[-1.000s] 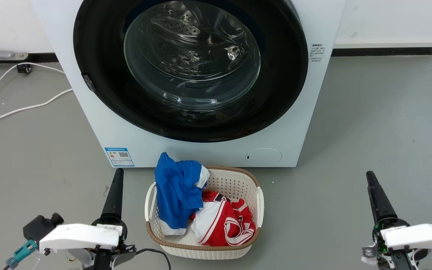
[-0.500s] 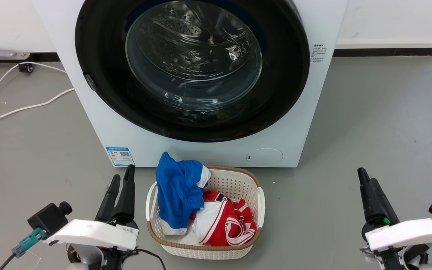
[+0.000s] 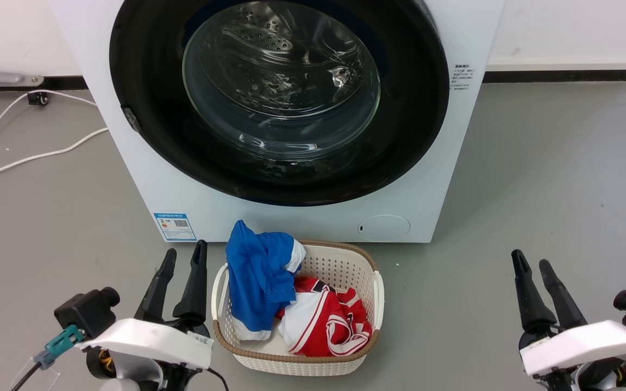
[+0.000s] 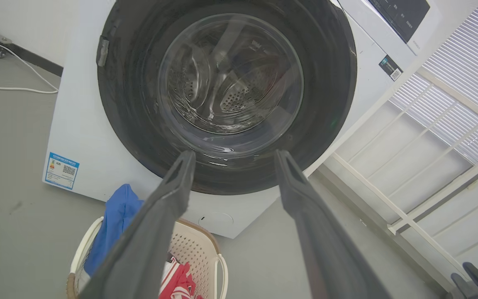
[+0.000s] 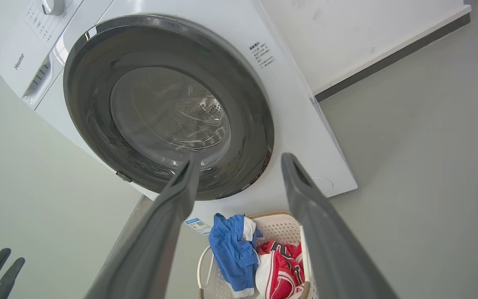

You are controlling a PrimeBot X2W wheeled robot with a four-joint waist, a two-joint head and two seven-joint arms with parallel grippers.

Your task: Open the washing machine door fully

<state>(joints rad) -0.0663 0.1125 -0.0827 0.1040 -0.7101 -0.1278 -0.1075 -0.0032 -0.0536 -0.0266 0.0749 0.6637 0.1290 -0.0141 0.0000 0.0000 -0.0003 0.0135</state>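
Observation:
The washing machine door is a wide glossy black ring around a bulging clear glass bowl, lying flat and closed against the white washer. The same door fills the upper left wrist view, and in the right wrist view the door sits tilted above the fingers. My left gripper is at the lower left, open and holding nothing. At the lower right my right gripper is open too. Both are well short of the door, well above the floor.
A white laundry basket with blue and red clothes stands on the grey floor right in front of the washer, between my grippers. White cables trail across the floor at the left. A white wall with a dark skirting runs behind.
Both grippers stayed open. The left one edged right toward the basket; the right arm shifted slightly left.

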